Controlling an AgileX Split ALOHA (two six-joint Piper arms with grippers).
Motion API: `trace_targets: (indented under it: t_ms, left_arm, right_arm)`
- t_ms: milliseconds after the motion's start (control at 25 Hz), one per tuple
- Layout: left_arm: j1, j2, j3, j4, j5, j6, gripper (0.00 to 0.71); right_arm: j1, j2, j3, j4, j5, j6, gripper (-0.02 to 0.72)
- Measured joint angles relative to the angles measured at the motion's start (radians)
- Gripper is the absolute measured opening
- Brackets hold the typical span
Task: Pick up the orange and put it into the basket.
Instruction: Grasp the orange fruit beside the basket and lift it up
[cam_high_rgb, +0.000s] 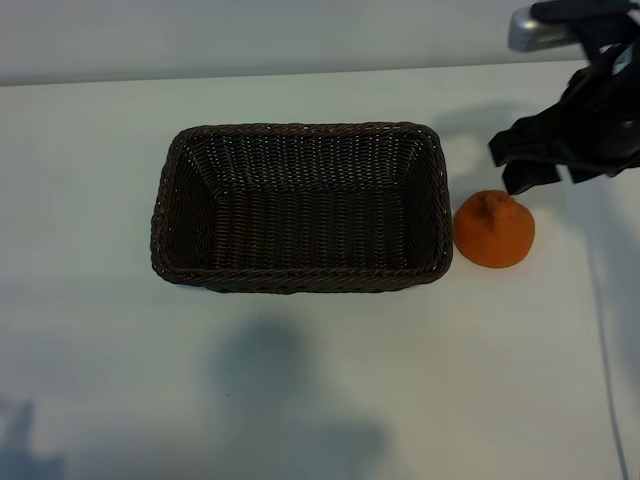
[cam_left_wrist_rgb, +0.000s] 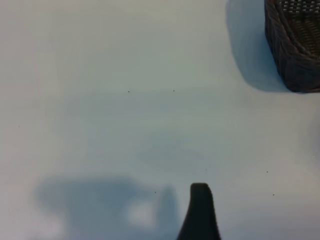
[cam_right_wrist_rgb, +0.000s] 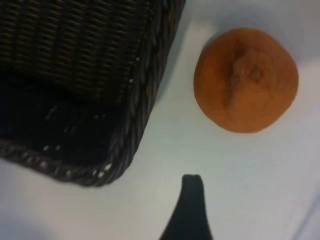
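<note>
You are looking down on a plain white table (cam_high_rgb: 300, 400) that fills nearly the whole exterior view; a paler band, perhaps a wall or the table's far edge, runs along the top, and soft grey shadows lie on the near part of the surface. A thin cable (cam_high_rgb: 605, 350) trails down the table at the right edge. The basket (cam_high_rgb: 300, 205), dark brown woven wicker, sits in the middle with its long axis running left to right and its open mouth facing up; nothing lies inside it. The orange (cam_high_rgb: 494, 229) rests on the table just beside the basket's right short end, close to the rim but outside it, with its puckered stem end pointing up and tilted a little toward the back. Your right gripper (cam_high_rgb: 530, 160) hangs above and slightly beyond the orange, at the upper right, pointing steeply down; its fingers stand wide apart and grasp nothing. In the right wrist view one dark fingertip (cam_right_wrist_rgb: 190, 200) shows over bare table, apart from the fruit. Your left gripper is out of the exterior view; its wrist view shows one fingertip (cam_left_wrist_rgb: 200, 210) over bare table with a corner of the basket far off, jaws spread wide, nothing between them.
</note>
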Motion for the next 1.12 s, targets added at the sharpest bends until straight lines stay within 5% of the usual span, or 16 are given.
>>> trace_targets:
  t_ms: [520,1120]
  left_arm:
    - [0.0,0.0,0.0,0.0,0.001,0.0,0.58]
    - [0.0,0.0,0.0,0.0,0.001,0.0,0.58]
  right_arm:
    - [0.0,0.194,-0.001,-0.006,-0.207,0.045,0.595]
    - [0.0,0.347,-0.001,-0.059,-0.279,0.049,0.589]
